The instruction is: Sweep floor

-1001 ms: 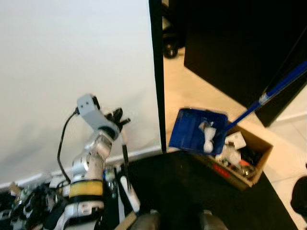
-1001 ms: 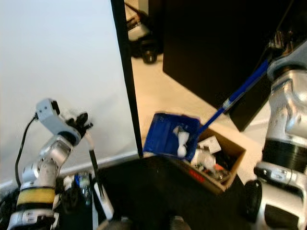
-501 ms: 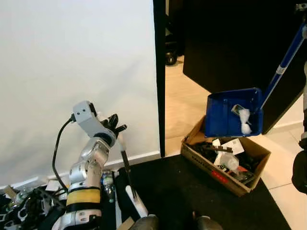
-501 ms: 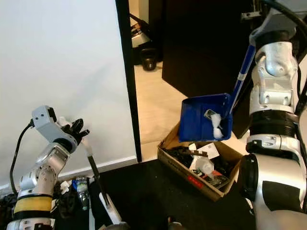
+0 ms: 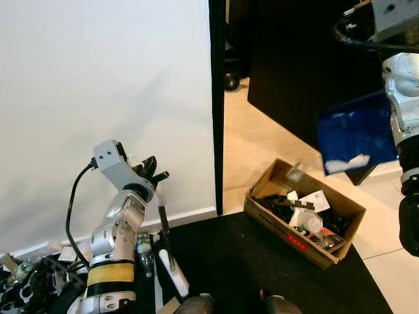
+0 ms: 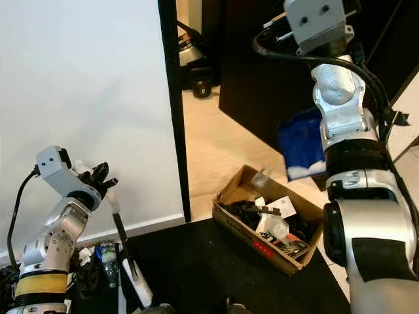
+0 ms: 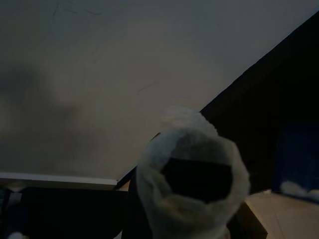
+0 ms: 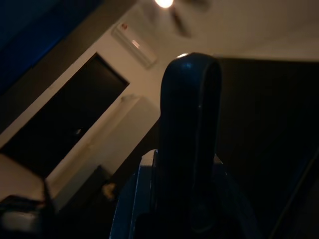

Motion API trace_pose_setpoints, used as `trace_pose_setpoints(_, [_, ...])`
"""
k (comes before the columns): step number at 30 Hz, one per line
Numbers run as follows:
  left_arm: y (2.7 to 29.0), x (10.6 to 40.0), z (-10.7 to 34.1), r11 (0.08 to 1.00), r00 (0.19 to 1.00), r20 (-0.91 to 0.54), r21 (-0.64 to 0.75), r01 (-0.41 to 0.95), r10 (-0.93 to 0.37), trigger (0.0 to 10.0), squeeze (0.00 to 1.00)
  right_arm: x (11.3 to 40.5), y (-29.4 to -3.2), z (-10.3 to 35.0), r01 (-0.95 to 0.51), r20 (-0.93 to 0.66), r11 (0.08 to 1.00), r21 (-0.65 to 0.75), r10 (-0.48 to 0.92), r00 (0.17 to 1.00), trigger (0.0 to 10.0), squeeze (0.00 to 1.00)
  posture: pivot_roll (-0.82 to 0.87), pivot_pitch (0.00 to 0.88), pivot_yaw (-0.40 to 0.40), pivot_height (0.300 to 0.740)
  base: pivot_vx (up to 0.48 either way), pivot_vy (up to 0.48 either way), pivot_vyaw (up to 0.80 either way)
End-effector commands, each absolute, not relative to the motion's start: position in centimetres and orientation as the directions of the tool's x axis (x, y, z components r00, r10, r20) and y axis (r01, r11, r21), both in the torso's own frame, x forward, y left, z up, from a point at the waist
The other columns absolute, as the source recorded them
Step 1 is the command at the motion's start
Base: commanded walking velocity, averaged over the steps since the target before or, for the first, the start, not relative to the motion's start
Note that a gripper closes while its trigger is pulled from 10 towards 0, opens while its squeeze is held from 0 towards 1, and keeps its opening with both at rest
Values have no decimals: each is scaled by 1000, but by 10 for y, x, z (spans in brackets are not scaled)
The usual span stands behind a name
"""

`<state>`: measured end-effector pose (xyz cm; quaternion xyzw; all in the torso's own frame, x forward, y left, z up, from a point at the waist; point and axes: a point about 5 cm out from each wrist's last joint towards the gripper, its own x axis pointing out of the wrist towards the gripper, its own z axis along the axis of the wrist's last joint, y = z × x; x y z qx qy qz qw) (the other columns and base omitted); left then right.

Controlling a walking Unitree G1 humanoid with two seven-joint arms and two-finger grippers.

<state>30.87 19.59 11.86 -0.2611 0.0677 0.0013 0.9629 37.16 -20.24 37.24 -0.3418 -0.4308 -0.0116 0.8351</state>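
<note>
Blue plastic dustpan (image 5: 357, 134) is what we have raised high, above and beyond the far end of the open brown cardboard box of rubbish (image 5: 304, 212), with a wad of white paper litter (image 5: 347, 163) sitting at its lower lip. A small pale scrap (image 5: 294, 173) hangs blurred just above the box's far rim, so our judgement is that we are tipping sweepings into the box. The right arm (image 6: 344, 118) carries the pan, and its wrist camera looks along a dark looped handle (image 8: 189, 144) that appears to sit in its grasp, though we cannot tell how the right pincer's fingers stand. To do this well, we should bring the pan's lip back over the middle of the box before tilting further, since from here the white wad could fall outside the far rim onto the tiled floor (image 5: 262, 140). Well to the left of the box, beside the white wall (image 5: 105, 85), our left gripper (image 5: 149, 178) is closed round the thin black broom stick with a white wrapped top (image 5: 163, 226), its end on the black mat (image 5: 262, 261).
</note>
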Motion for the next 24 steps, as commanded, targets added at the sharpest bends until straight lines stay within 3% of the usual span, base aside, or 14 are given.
trace_pose_setpoints(1, [196,307,122,863,994,-108,-504,-39,-18,10000,0,367,-197,385,346,753,736,-582,326,572,10000,0,129,27,-2,740,0,0,0])
trace_pose_setpoints(11, [193,306,121,860,994,-110,-508,-39,-19,10000,0,372,-184,359,274,684,694,-665,419,597,10000,0,128,33,-4,740,0,0,0])
trace_pose_setpoints(17, [190,307,120,859,993,-114,-511,-36,-26,10000,0,376,-166,317,174,544,585,-792,547,636,10000,0,120,37,-1,740,0,0,0])
trace_pose_setpoints(24, [190,308,121,858,993,-111,-513,-31,-30,10000,0,371,-149,306,139,489,514,-846,648,584,10000,0,117,39,-1,740,0,0,0])
